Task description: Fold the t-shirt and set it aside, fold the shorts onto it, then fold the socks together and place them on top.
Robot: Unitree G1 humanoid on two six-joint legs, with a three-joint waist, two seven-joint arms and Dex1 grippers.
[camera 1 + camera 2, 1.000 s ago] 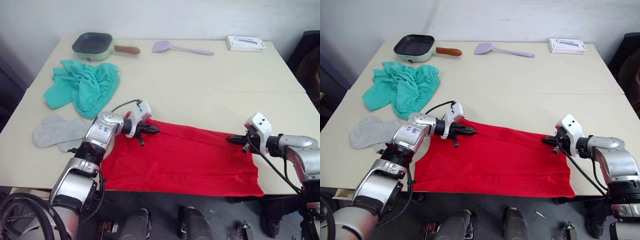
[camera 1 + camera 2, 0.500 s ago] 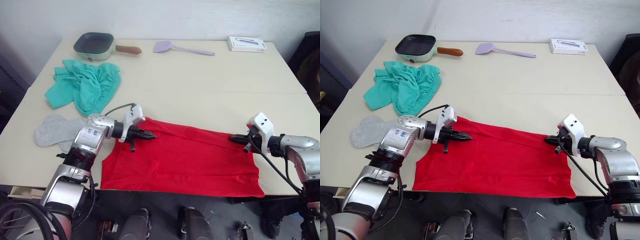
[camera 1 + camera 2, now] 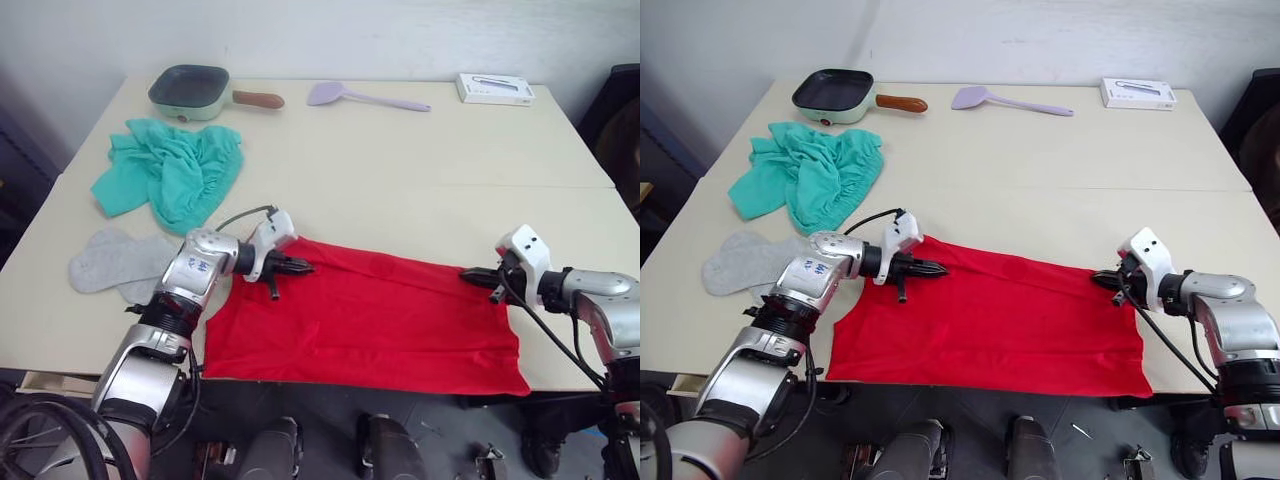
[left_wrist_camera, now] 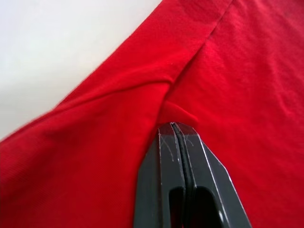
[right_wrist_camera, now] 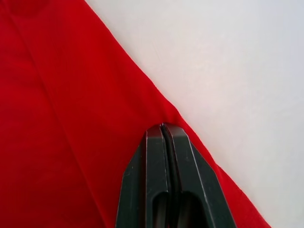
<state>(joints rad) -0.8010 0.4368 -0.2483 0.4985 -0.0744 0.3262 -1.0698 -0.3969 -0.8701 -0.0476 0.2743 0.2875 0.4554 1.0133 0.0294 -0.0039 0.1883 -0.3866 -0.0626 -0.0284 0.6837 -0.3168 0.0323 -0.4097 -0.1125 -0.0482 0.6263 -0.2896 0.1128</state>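
The red t-shirt [image 3: 370, 320] lies spread flat along the table's near edge, its front hem hanging slightly over. My left gripper [image 3: 305, 266] is shut, pinching a fold of the t-shirt [image 4: 118, 118] at its far left corner. My right gripper [image 3: 467, 272] is shut on the t-shirt [image 5: 71, 118] at its far right edge. The teal shorts [image 3: 170, 172] sit crumpled at the left of the table. The grey socks [image 3: 115, 263] lie flat near the left edge, in front of the shorts.
At the back of the table [image 3: 400, 160] stand a green pan with a wooden handle [image 3: 190, 92], a lilac spatula [image 3: 365, 97] and a small white box [image 3: 492, 88]. A seam runs across the tabletop behind the t-shirt.
My left gripper has drawn back a little to the left with the shirt's corner, then shifted slightly right again. The right gripper has barely moved.
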